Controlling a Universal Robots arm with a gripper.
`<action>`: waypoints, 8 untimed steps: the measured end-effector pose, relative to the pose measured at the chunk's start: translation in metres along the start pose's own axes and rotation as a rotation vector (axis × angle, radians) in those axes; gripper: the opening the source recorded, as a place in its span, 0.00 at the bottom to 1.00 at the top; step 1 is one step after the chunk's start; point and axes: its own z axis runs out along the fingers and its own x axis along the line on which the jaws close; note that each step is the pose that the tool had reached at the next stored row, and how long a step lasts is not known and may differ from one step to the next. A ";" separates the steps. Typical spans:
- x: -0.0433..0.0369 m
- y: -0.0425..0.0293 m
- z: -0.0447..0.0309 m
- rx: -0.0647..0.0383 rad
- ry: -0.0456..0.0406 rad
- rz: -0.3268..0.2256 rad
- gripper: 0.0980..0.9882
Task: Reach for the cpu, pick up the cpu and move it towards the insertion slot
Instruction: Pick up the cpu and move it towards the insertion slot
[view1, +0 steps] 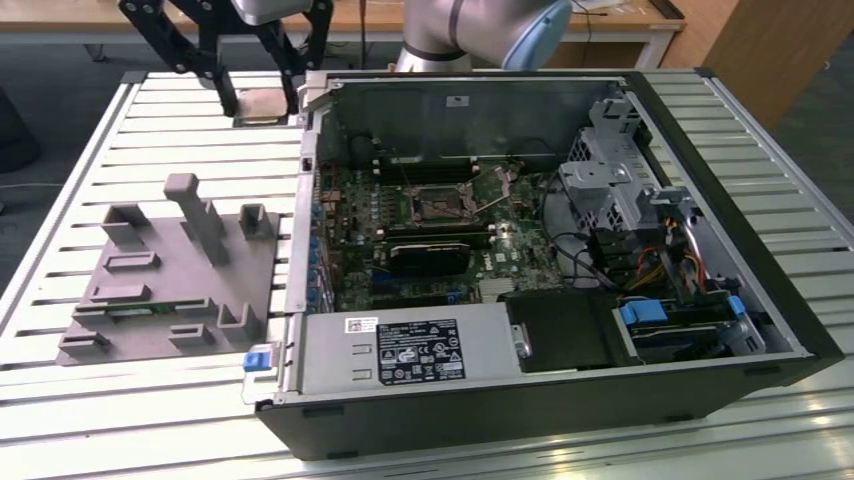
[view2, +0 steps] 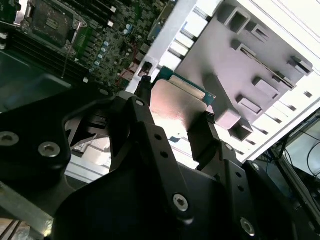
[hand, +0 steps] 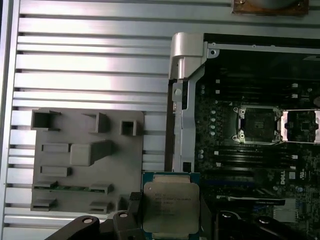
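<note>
My gripper (view1: 260, 106) hangs over the slatted table just off the far corner of the open computer case, at the exterior view's left. Its jaws are shut on the cpu (view1: 264, 100), a flat silver square with a green rim. In the second wrist view the cpu (view2: 177, 102) sits between the two black fingers (view2: 146, 97), held by opposite edges. In the first wrist view the cpu (hand: 171, 206) shows its silver top. The insertion slot (view1: 441, 203) lies inside the case on the green board, its metal frame swung open beside it (hand: 259, 125).
The open computer case (view1: 787, 300) takes up the table's middle and the exterior view's right, with drive bays, cables and a power supply (view1: 414, 350). A grey fixture block (view1: 174, 270) with upright pegs stands at the exterior view's left. A black card (view1: 427, 255) lies below the slot.
</note>
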 end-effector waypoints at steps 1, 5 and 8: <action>-0.0029 -0.0001 -0.0001 0.000 0.0000 0.000 0.50; -0.0137 -0.0003 -0.0001 0.000 0.0000 0.000 0.50; -0.0214 0.0000 -0.0002 0.000 0.0001 0.000 0.50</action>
